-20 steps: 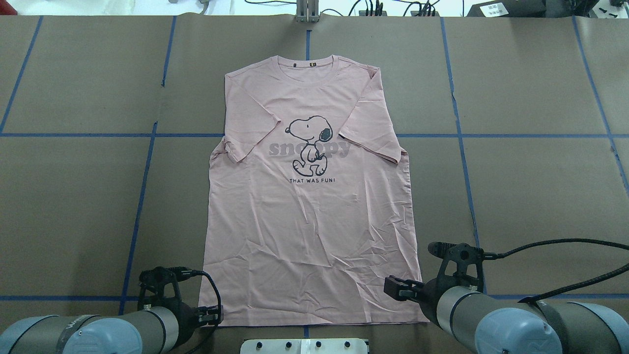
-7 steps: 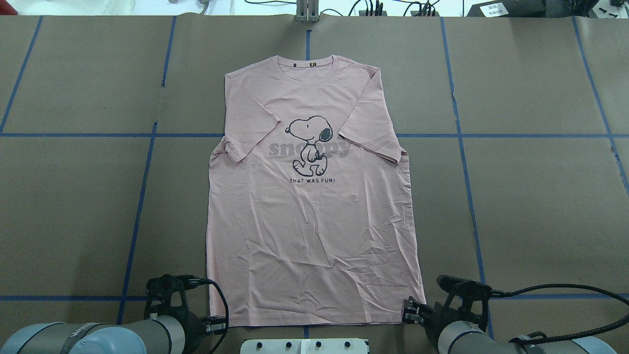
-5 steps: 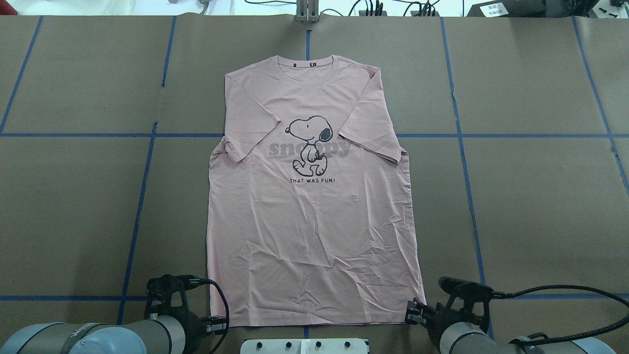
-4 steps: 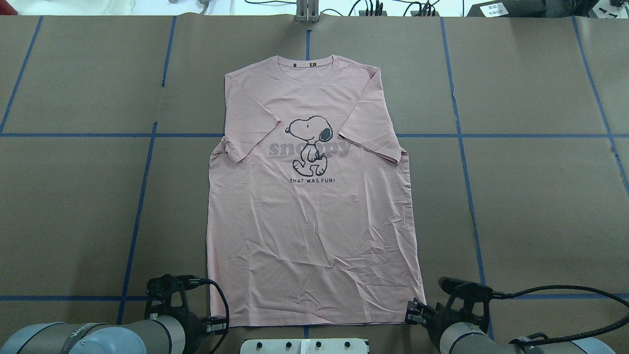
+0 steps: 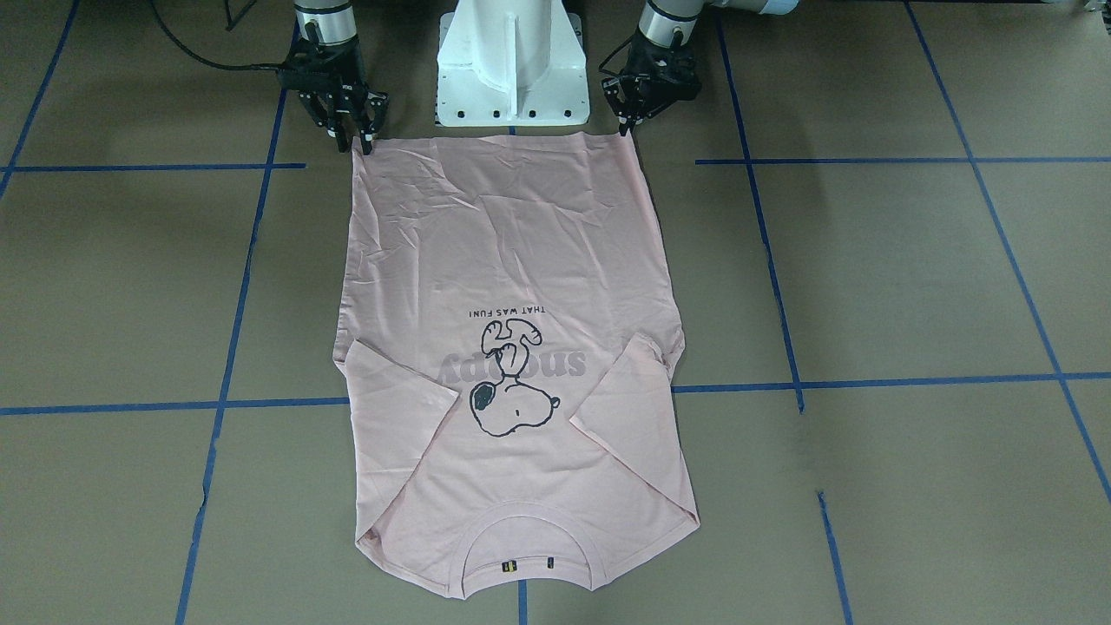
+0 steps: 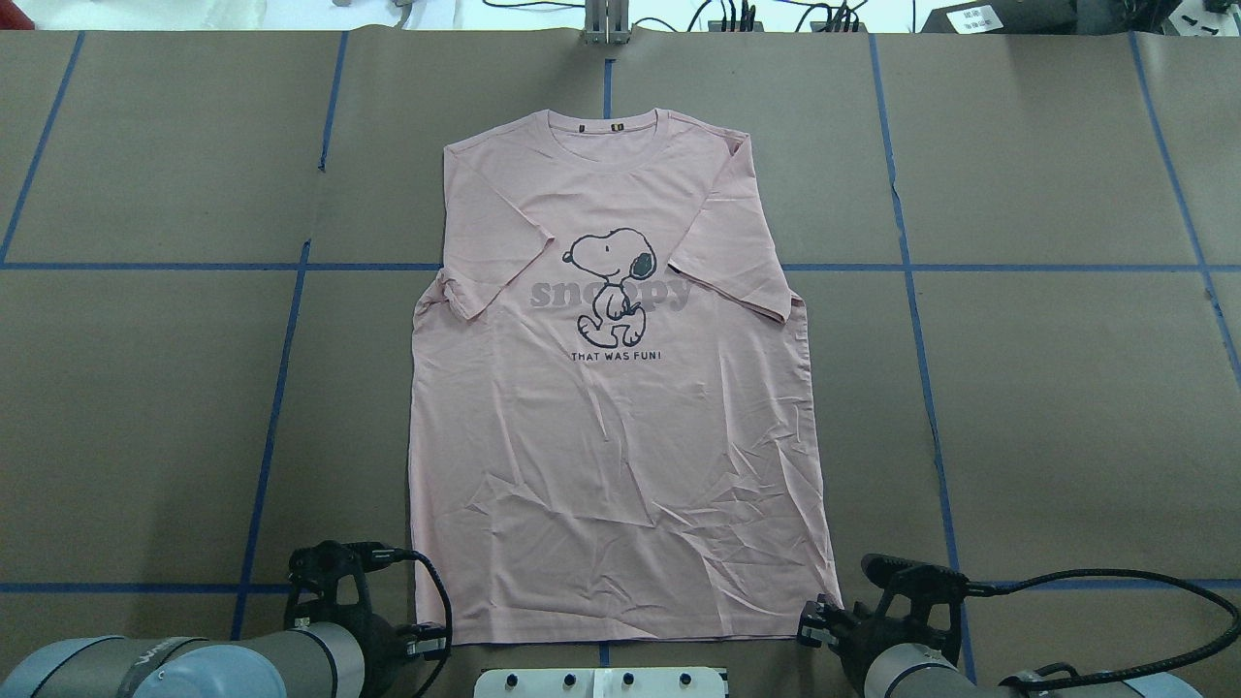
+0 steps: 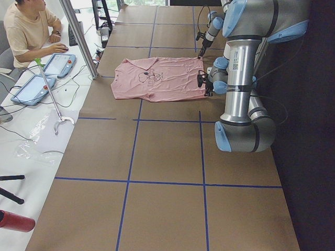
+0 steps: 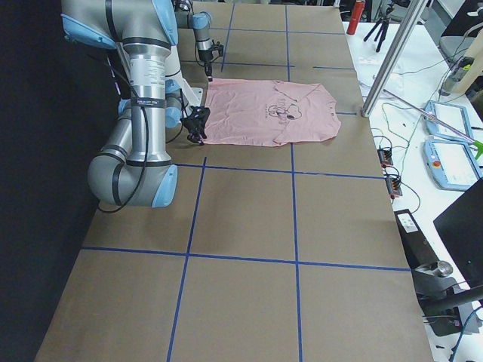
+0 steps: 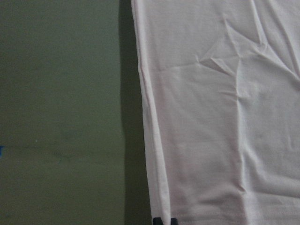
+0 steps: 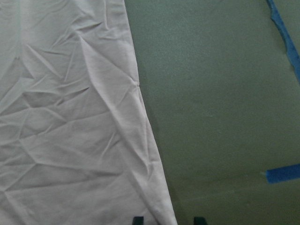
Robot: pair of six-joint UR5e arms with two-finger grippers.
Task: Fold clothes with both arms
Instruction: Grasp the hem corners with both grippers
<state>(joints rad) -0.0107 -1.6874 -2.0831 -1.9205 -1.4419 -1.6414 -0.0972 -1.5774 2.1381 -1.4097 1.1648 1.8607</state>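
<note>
The pink t-shirt (image 6: 620, 436) lies flat and print up on the brown table, collar (image 6: 609, 131) far from me and both sleeves folded inward. My left gripper (image 6: 431, 642) sits at the near left hem corner. In the left wrist view its fingertips (image 9: 158, 220) stand close together on the hem edge, shut on the cloth. My right gripper (image 6: 812, 620) is at the near right hem corner. The right wrist view shows its fingertips (image 10: 137, 219) wide apart, open, with the corner of the t-shirt (image 10: 70, 140) between them.
The white pedestal base (image 5: 512, 69) stands between the two arms, just behind the hem. Blue tape lines (image 6: 281, 368) cross the brown table cover. A person (image 7: 29, 31) sits at a side bench with tablets (image 7: 31, 86), beside a metal post (image 7: 78, 36).
The right gripper has lowered to its hem corner, the left has closed at its own, and the hem's left corner has shifted inward. Over the last second only the right gripper has crept slightly; the left has held still.
</note>
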